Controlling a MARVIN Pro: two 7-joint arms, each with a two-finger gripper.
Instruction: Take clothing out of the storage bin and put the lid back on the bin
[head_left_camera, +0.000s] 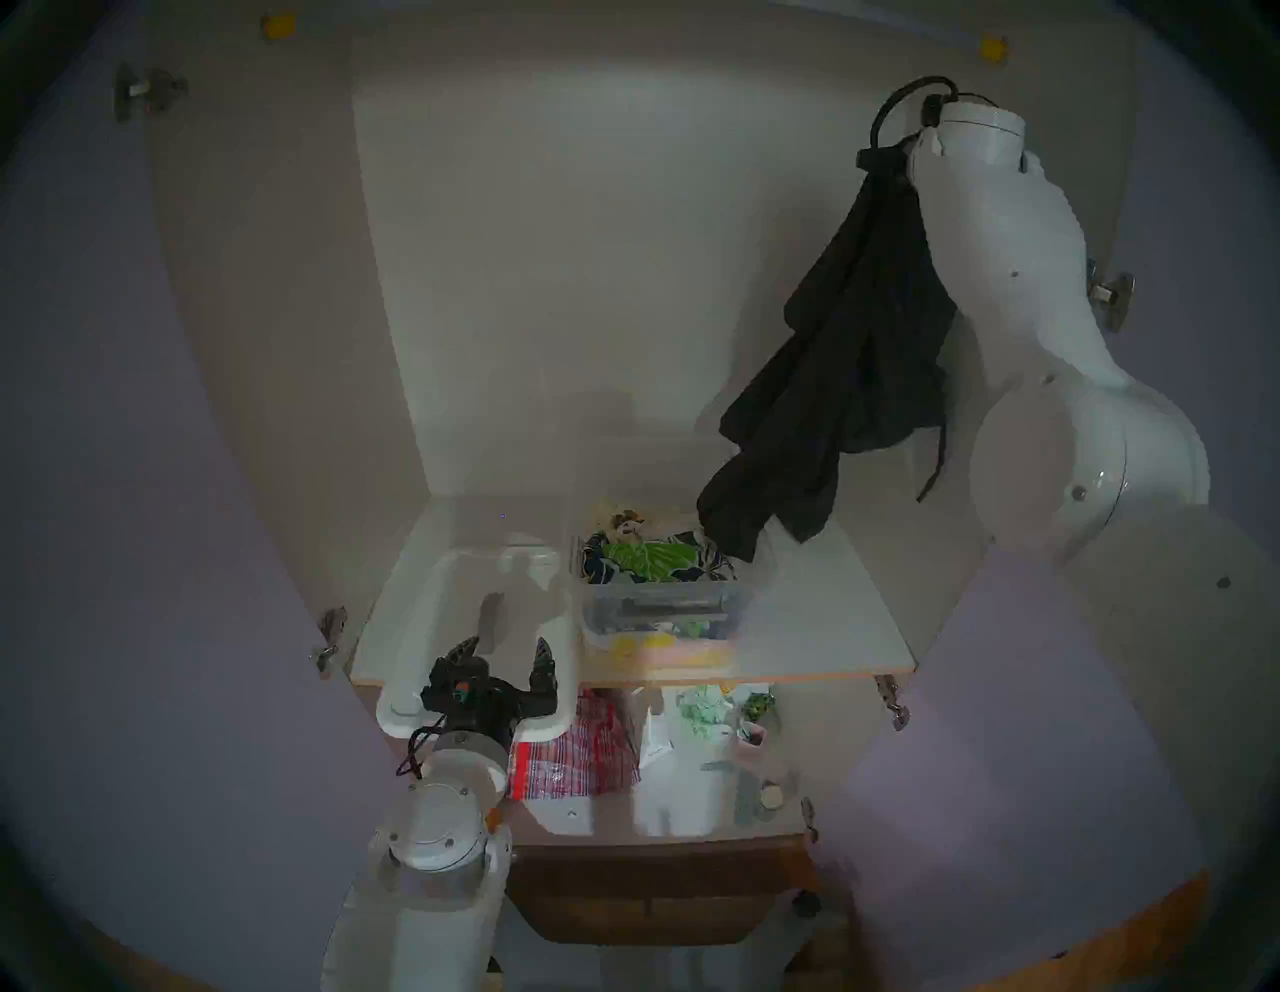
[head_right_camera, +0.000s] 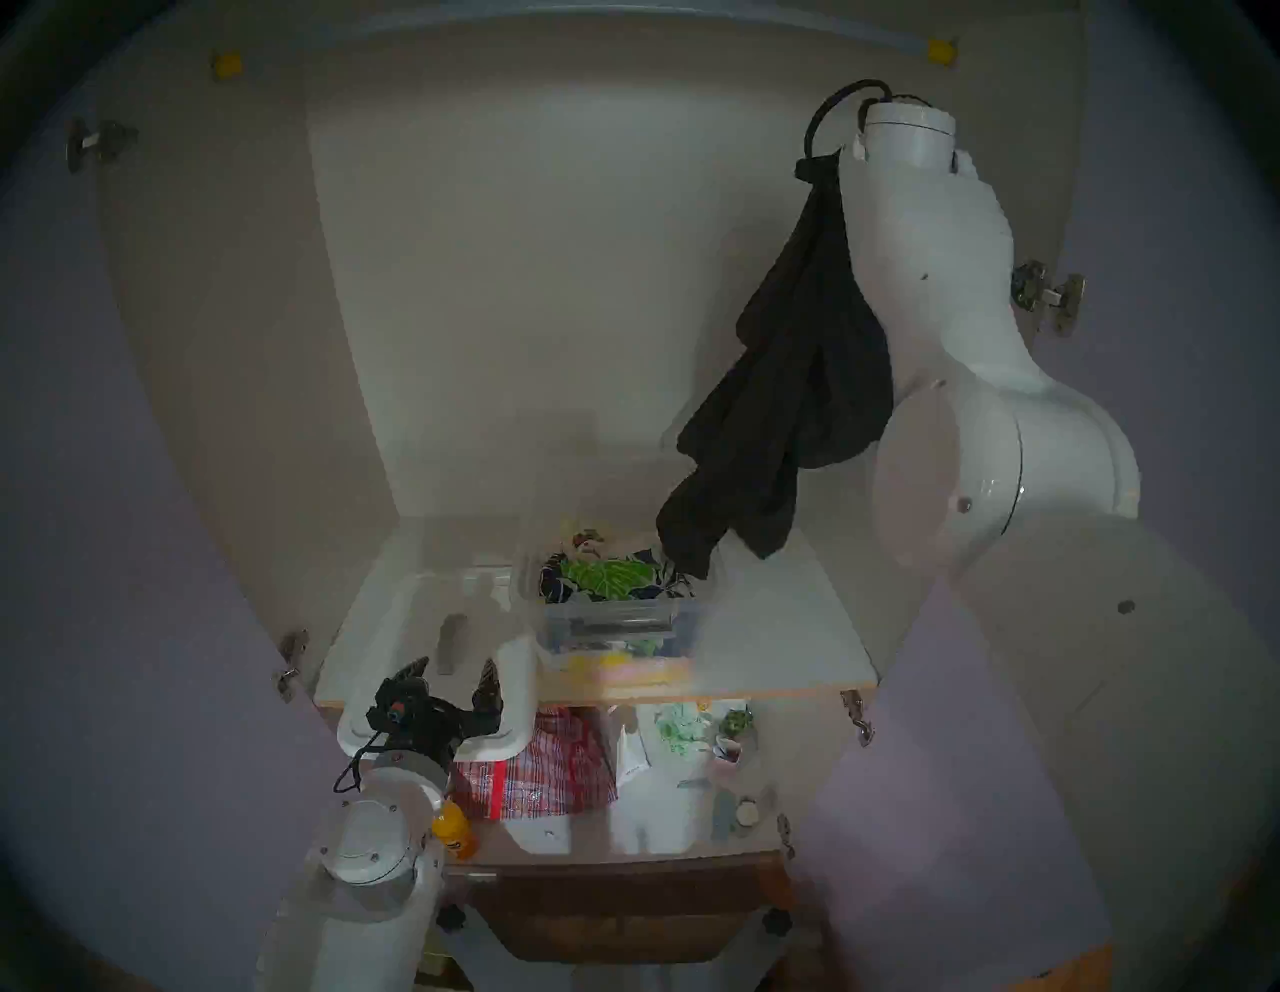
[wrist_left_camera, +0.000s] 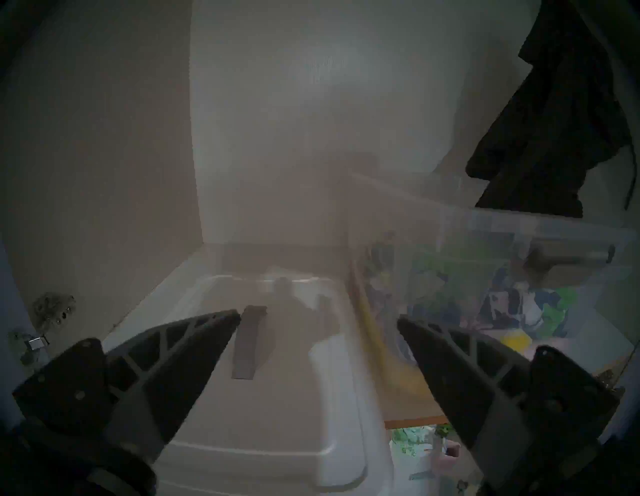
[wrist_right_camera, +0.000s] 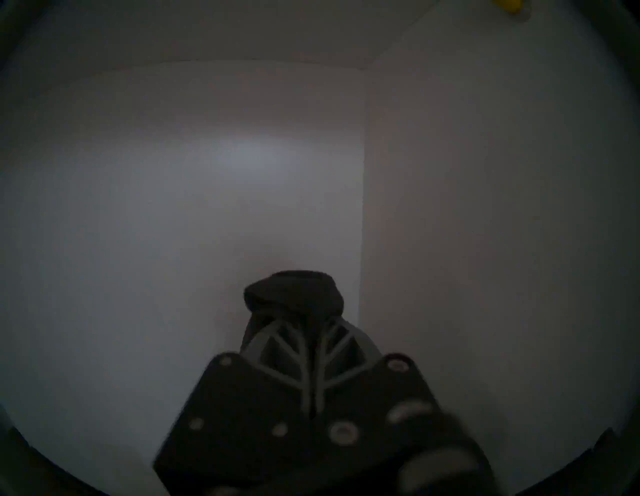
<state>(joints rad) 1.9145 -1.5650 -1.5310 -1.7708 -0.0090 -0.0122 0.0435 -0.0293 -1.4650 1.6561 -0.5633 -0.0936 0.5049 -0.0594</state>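
My right gripper (head_left_camera: 885, 158) is raised high at the cupboard's right and shut on the black garment (head_left_camera: 845, 346), which hangs down with a drawstring dangling. Its lowest end hangs at the right rear corner of the clear bin (head_left_camera: 661, 609); I cannot tell whether it touches. The right wrist view shows the fingers (wrist_right_camera: 294, 350) closed on black fabric (wrist_right_camera: 294, 294). Navy leaf-print cloth (head_left_camera: 651, 558) lies in the bin. The milky lid (head_left_camera: 443, 609) with its grey strap handle (head_left_camera: 490, 616) lies on the shelf left of the bin. My left gripper (head_left_camera: 509, 658) is open and empty over the lid's front edge.
The white shelf (head_left_camera: 817, 623) has bare room right of the bin. On the lower shelf are a red plaid bag (head_left_camera: 582, 751), white items (head_left_camera: 675, 796), a small potted plant (head_left_camera: 755, 713) and an orange bottle (head_right_camera: 454, 835). Cupboard walls and open purple doors flank both arms.
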